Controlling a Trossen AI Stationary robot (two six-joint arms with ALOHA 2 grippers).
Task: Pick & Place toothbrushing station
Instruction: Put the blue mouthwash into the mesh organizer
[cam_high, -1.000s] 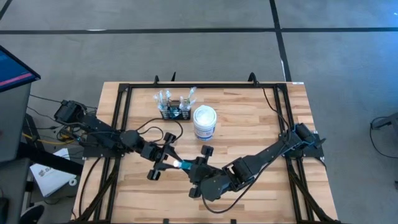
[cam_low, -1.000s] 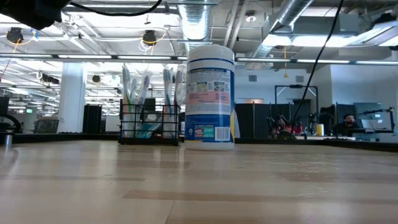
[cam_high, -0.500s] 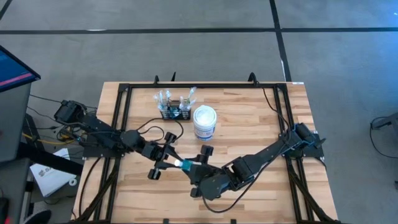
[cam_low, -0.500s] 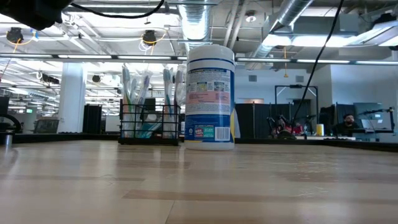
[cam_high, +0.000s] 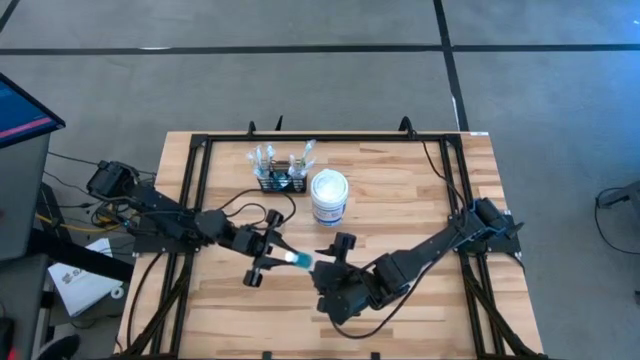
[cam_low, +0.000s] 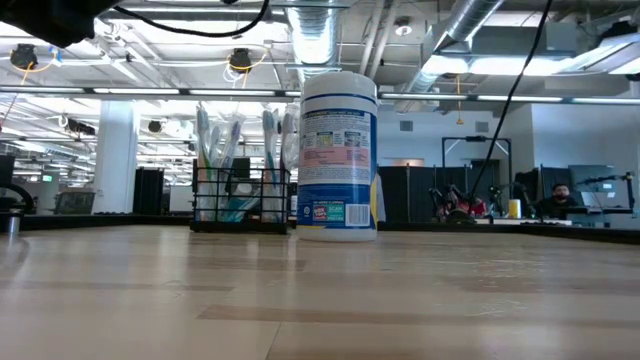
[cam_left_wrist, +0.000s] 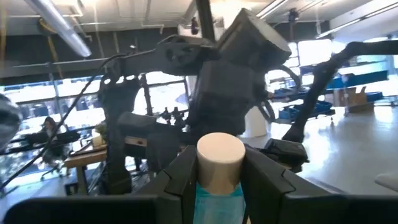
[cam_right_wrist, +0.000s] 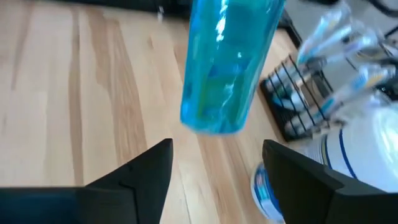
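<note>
High view:
Table (cam_high: 420, 180): light wood top inside a black frame.
Toothbrushing station (cam_high: 280, 180): black wire rack near the far edge, left of centre, upright, with toothbrushes (cam_high: 285, 158) standing in it.
White tub (cam_high: 329, 197): round, lidded, just beside the rack on its right.
Left gripper (cam_high: 283, 257): over the table's middle, well apart from the rack, closed on a blue tube (cam_high: 298, 260) that points toward the right arm.
Right gripper (cam_high: 335, 262): just beside the tube's free end, fingers spread, holding nothing.

Low view:
Rack position: toothbrushing station (cam_low: 241, 201) stands on the far part of the table, brush handles rising above its rim.
Tub position: white tub (cam_low: 338, 155), labelled, stands upright just to the right of the rack and partly overlaps it.
Grippers: neither shows at table height.

Left wrist view:
Left gripper (cam_left_wrist: 219, 186): both fingers press the sides of the blue tube (cam_left_wrist: 219, 171), whose pale round cap faces the camera.
Background: the right arm's dark body fills the space behind the tube.

Right wrist view:
Right gripper (cam_right_wrist: 217, 163): jaws wide, with nothing between them.
Blue tube (cam_right_wrist: 229, 62): translucent, hanging clear of the fingers above the wood.
Toothbrushing station (cam_right_wrist: 298, 102): beyond the tube, beside the white tub (cam_right_wrist: 360, 162).
</note>
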